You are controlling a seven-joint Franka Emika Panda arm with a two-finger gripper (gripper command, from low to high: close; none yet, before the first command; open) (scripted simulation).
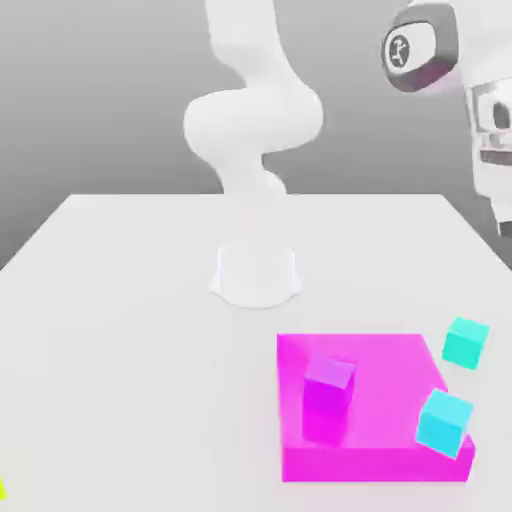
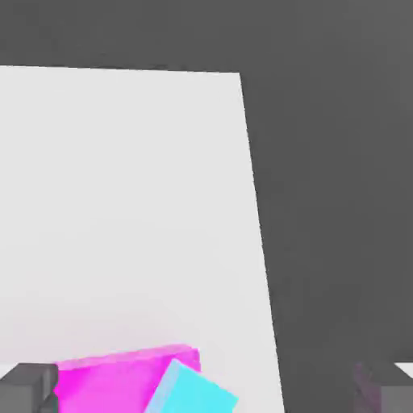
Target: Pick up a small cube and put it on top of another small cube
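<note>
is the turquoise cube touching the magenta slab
Apart. In the exterior view the turquoise cube sits on the table just past the slab's far right corner, with a strip of table showing between them.

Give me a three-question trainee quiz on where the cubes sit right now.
1. True or false: the small greenish turquoise cube rests on the flat magenta slab.
2. Which cube stands on the slab towards the exterior view's left: A, the magenta-purple cube, or B, the sky-cyan cube?
3. Fill in: the claw is ____.

Key: 1 false, it sits on the white table beside the slab; 2 A; 3 open.
</note>
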